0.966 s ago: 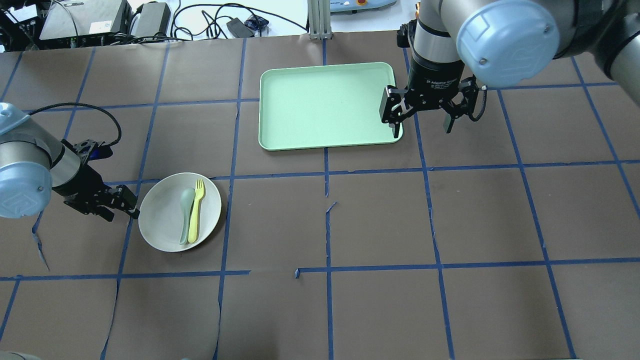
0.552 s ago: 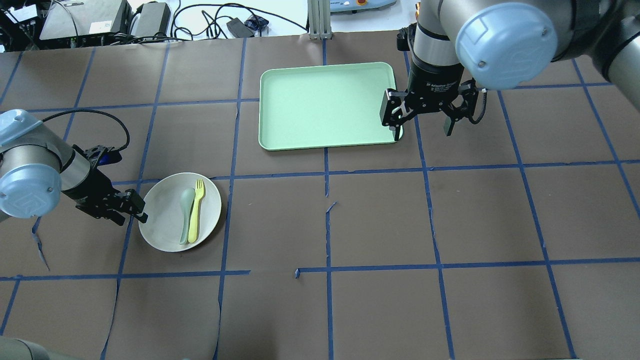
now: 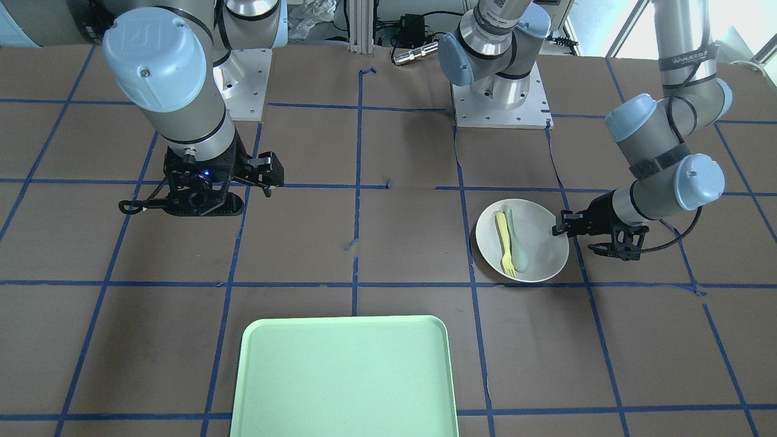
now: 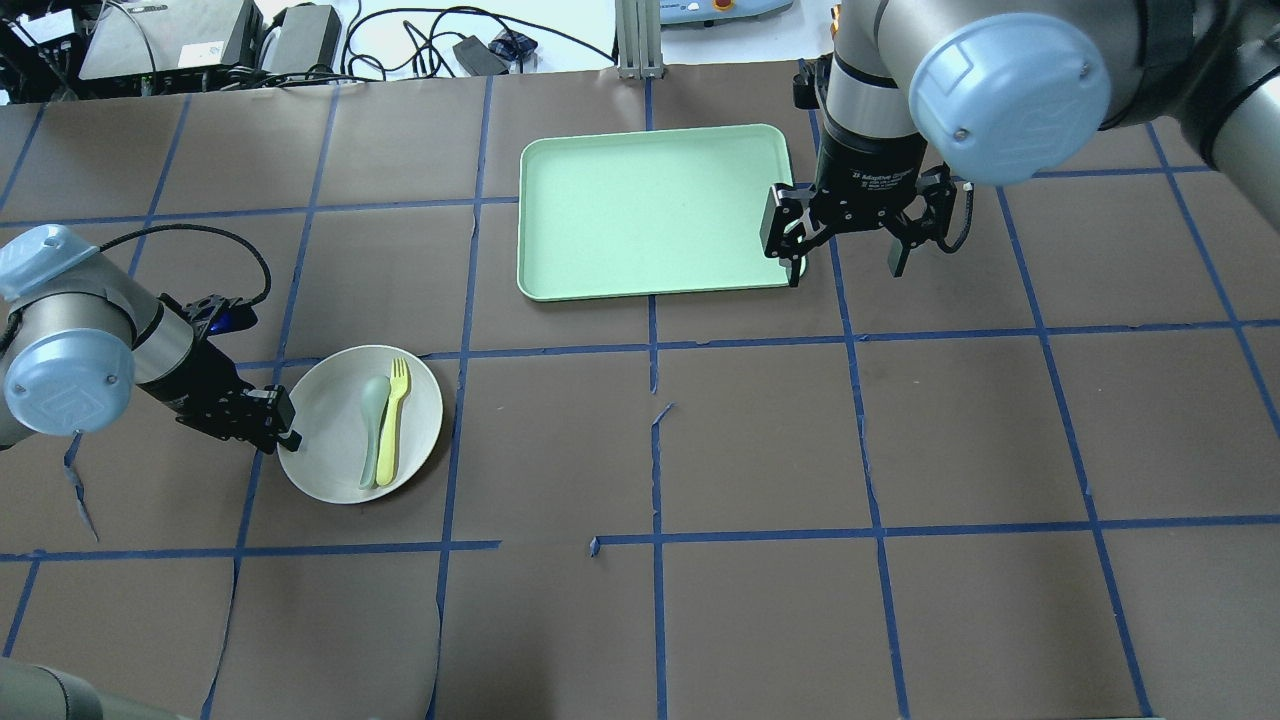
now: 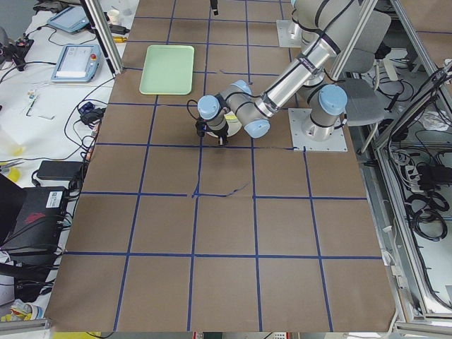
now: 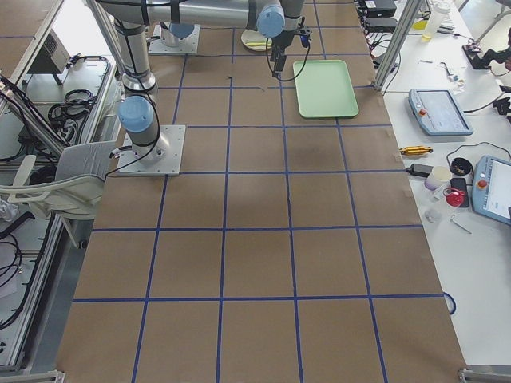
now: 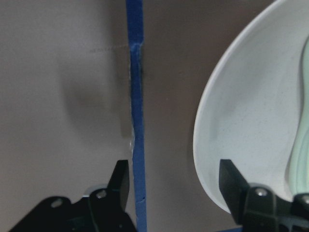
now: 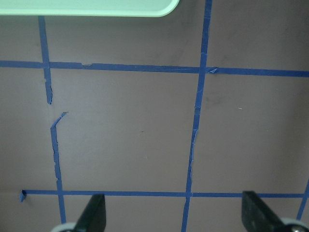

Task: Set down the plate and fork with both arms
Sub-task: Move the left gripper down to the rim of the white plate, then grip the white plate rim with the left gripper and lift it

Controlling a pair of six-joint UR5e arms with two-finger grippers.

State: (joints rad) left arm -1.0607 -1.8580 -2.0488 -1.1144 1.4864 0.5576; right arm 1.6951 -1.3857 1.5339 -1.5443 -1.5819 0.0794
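Observation:
The off-white plate [image 4: 325, 455] lies at the table's left; it also shows in the front view [image 3: 544, 246]. On it lie the pale-yellow fork [image 4: 392, 420] and a grey-green spoon [image 4: 372, 425], side by side. My left gripper [image 4: 287, 428] is closing, low at the plate's left rim. In the left wrist view one finger [image 7: 233, 183] is over the plate [image 7: 251, 130] and the other is outside it, so the jaws straddle the rim. My right gripper [image 4: 842, 262] is open and empty, pointing down above the table beside the tray's right front corner.
The light-green tray [image 4: 650, 210] lies at the back centre, nothing on it; its edge shows in the right wrist view [image 8: 87, 7]. Blue tape lines cross the brown table cover. Cables and boxes sit beyond the far edge.
My left gripper has moved down a little at the plate's rim and is closing. My right gripper has barely shifted. Plate, fork and spoon have not moved.

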